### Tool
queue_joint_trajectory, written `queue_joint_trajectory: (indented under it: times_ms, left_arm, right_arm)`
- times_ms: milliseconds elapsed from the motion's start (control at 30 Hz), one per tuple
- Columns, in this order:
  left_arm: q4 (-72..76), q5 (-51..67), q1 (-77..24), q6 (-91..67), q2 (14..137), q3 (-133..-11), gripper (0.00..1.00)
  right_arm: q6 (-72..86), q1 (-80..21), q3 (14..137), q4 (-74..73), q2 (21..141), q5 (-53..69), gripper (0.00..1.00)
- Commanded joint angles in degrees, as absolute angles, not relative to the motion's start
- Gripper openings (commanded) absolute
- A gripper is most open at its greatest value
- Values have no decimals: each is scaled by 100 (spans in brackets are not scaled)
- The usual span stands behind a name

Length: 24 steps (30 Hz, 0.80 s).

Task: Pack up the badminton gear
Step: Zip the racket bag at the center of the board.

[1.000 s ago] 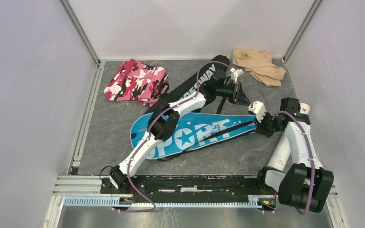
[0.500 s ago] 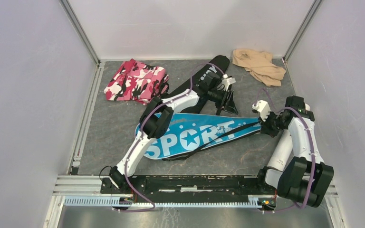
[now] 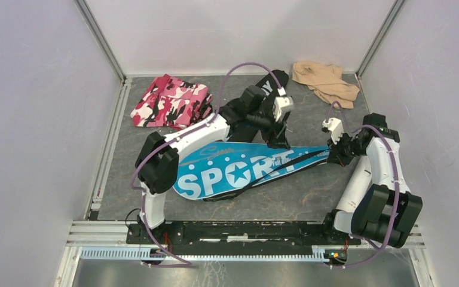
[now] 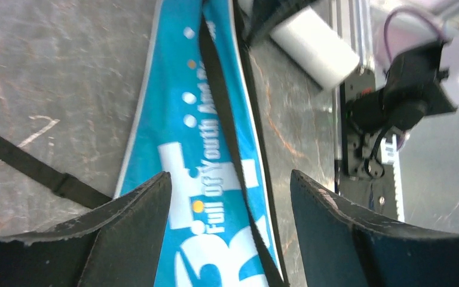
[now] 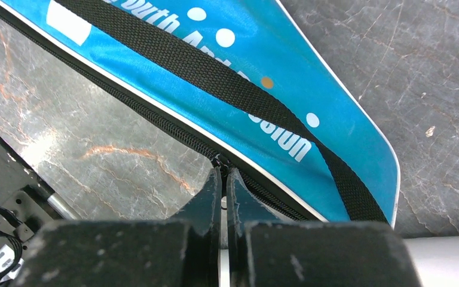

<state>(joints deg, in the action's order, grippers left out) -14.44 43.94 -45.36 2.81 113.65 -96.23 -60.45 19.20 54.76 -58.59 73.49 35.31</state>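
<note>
Grey table (image 3: 125,173); zipper pull (image 5: 219,159) barely visible

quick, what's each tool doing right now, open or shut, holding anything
left tool: open, empty, over the blue SPORT cover.
right tool: shut, pinching the cover's zipper pull.

Pink camouflage cloth (image 3: 170,101) far left — beige cloth (image 3: 326,82), perhaps crumpled, far right corner
</note>
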Motion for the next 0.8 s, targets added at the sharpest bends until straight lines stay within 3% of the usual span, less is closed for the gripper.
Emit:
queue_joint_trajectory:
  times_ms: [0, 400, 667, 767]
  left_arm:
    - [-1321, 3434, -5224, 1315, 11058, -9004, 79]
    - [-1051, 918, -6617, 1878, 11662, -9327, 80]
    - [-505, -560, -6916, 2245, 12202, -9449, 80]
    - [-341, -872, -6918, 2391, 12330, -9436, 76]
  right_arm:
    - [-5705, 1925, 5998, -6074, 7483, 4034, 0]
    - [-5537, 1925, 6147, -6248, 7611, 3975, 0]
    - [-5620, 1925, 6046, -6307, 7595, 3950, 0]
    - [-5666, 1926, 5988, -6314, 7595, 3947, 0]
